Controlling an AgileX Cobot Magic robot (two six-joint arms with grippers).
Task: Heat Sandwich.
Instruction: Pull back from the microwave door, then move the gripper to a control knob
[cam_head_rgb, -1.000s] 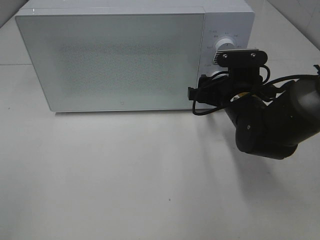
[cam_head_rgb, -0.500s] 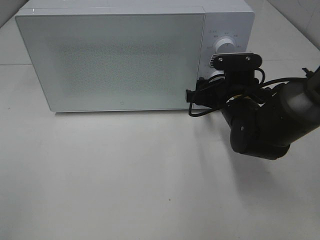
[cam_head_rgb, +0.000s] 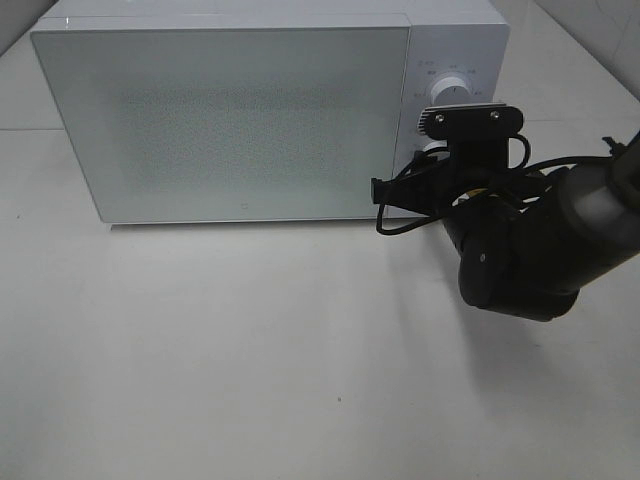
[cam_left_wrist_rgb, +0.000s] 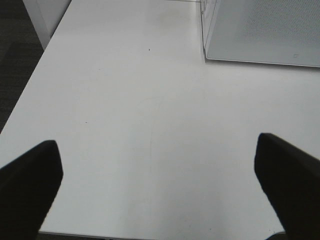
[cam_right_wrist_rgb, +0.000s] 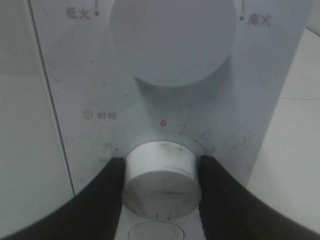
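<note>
Right wrist view: my right tool clamps the timer knob, at 3 o'clock of the shut microwave door; left tool gapes over the surface; sandwich unseen, presumably inside, so I judge only timing is left.

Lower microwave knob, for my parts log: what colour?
The knob is white, grey-scuffed; right wrist view shows it best.

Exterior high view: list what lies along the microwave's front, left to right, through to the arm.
Microwave door → upper knob → right arm. Lower knob omitted: the right gripper overlaps it.
</note>
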